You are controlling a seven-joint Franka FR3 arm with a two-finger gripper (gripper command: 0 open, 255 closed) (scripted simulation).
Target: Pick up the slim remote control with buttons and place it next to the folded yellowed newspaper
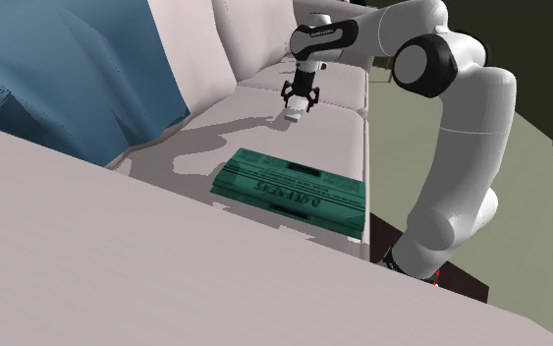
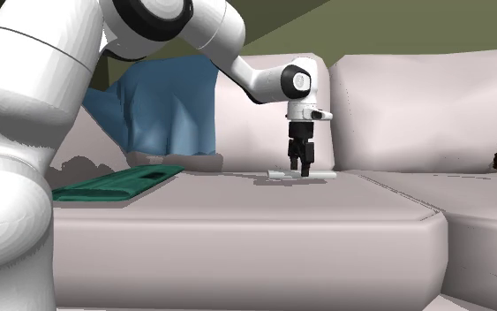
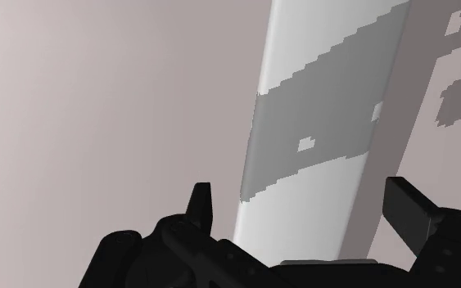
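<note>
Closest up in the shoulder view, a wide pale sofa part. Past that, a folded green newspaper, flat on the seat, well apart from the gripper and nearer the camera. Right under the gripper, a small white remote on the same seat. Hard to tell here how wide the jaws stand.

Closest up in the second exterior view, the big white arm. Gripper pointing straight down, tips nearly on the seat, with the flat pale remote poking out on both sides. Newspaper well apart from the gripper, toward this view's left. Further back than the gripper, a blue cloth. Shows how low the gripper is, far better than the shoulder view.

Closest up in the wrist view, two black fingers, standing apart. Long pale remote running between, with a small gap on each side. Open, then, and holding nothing yet. No buttons drawn. Gaps plain here, not in the other two views.

Probably light, stiff and a bit slippery. Best pinched across the narrow sides, near the middle, so no tipping. Not likely to break from a gentle squeeze.
</note>
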